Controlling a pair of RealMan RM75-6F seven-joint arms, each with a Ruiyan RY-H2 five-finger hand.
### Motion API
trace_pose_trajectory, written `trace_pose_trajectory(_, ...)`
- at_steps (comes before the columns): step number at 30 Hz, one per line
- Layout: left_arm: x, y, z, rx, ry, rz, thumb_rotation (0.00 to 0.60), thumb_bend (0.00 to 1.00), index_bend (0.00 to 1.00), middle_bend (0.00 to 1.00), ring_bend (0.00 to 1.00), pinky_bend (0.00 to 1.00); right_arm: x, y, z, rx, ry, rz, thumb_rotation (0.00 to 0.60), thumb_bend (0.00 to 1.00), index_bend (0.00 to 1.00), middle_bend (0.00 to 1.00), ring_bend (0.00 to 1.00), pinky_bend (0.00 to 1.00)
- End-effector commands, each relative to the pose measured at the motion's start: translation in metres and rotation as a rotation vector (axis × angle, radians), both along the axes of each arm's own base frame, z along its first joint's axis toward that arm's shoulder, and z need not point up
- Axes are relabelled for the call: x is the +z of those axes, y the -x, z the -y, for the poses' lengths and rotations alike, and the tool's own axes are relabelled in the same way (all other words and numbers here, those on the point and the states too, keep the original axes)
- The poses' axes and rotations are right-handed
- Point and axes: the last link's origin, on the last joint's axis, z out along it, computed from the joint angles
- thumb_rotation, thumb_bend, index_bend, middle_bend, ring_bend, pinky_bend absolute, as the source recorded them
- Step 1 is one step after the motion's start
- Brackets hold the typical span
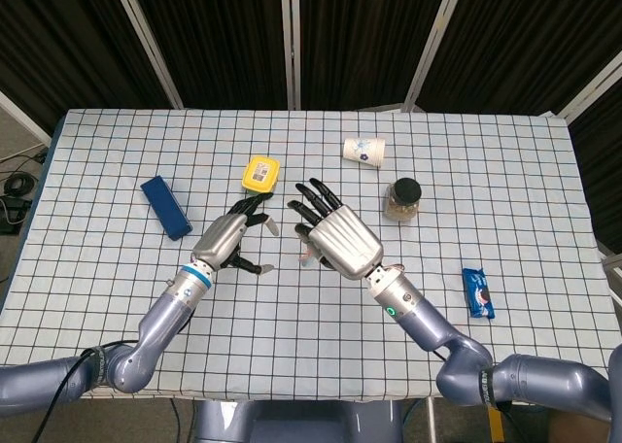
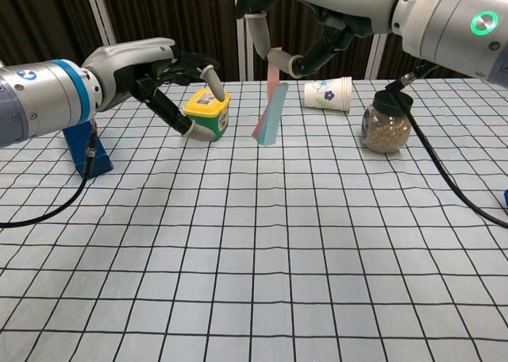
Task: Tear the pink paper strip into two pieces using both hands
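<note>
The pink paper strip [image 2: 271, 112], pink on one face and light blue on the other, hangs above the table. My right hand [image 1: 334, 239] pinches its top end between thumb and a finger, other fingers spread; in the chest view that hand [image 2: 317, 13] sits at the top edge. In the head view the hand hides most of the strip; only a pink sliver [image 1: 305, 257] shows. My left hand [image 1: 226, 238] is raised over the table left of the strip, fingers apart and holding nothing; the chest view shows this hand [image 2: 155, 72] a short gap from the strip.
A yellow-lidded green tub [image 1: 260, 176] stands behind my left hand. A blue box [image 1: 165, 207] lies at the left. A paper cup [image 1: 364, 152] lies on its side beside a dark-lidded jar [image 1: 401, 200]. A blue snack packet [image 1: 477, 292] lies at the right.
</note>
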Motion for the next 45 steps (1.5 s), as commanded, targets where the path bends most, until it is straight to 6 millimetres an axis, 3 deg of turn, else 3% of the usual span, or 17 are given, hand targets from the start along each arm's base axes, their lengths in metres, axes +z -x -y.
trace_pose_trajectory(1, -0.003, -0.013, -0.001, -0.001, 0.011, 0.012, 0.6, 0.0, 0.43, 0.0, 0.0, 0.0, 0.0, -0.002, 0.0, -0.004, -0.001, 0.003, 0.6, 0.44, 0.69, 0.21, 0.0, 0.0)
trace_pose_trajectory(19, -0.025, -0.032, 0.006, 0.065, 0.074, 0.064, 0.6, 0.06, 0.47, 0.0, 0.0, 0.0, 0.0, -0.003, -0.003, -0.021, -0.016, 0.025, 0.6, 0.44, 0.69, 0.21, 0.0, 0.0)
trace_pose_trajectory(26, -0.029, -0.038, 0.007, 0.071, 0.089, 0.08, 0.6, 0.23, 0.48, 0.0, 0.0, 0.0, 0.002, -0.006, -0.007, -0.002, -0.018, 0.028, 0.6, 0.44, 0.69, 0.21, 0.0, 0.0)
trace_pose_trajectory(36, -0.031, -0.04, 0.009, 0.081, 0.091, 0.085, 0.6, 0.26, 0.52, 0.0, 0.0, 0.0, 0.003, -0.006, -0.008, -0.001, -0.017, 0.027, 0.6, 0.44, 0.69, 0.21, 0.0, 0.0)
trace_pose_trajectory(42, -0.031, -0.04, 0.009, 0.088, 0.092, 0.087, 0.6, 0.46, 0.6, 0.0, 0.0, 0.0, 0.005, -0.004, -0.007, -0.003, -0.015, 0.024, 0.6, 0.44, 0.69, 0.21, 0.0, 0.0)
trace_pose_trajectory(45, -0.032, -0.039, 0.009, 0.093, 0.091, 0.085, 0.6, 0.48, 0.64, 0.0, 0.0, 0.0, 0.005, -0.004, -0.008, -0.001, -0.015, 0.024, 0.6, 0.44, 0.69, 0.21, 0.0, 0.0)
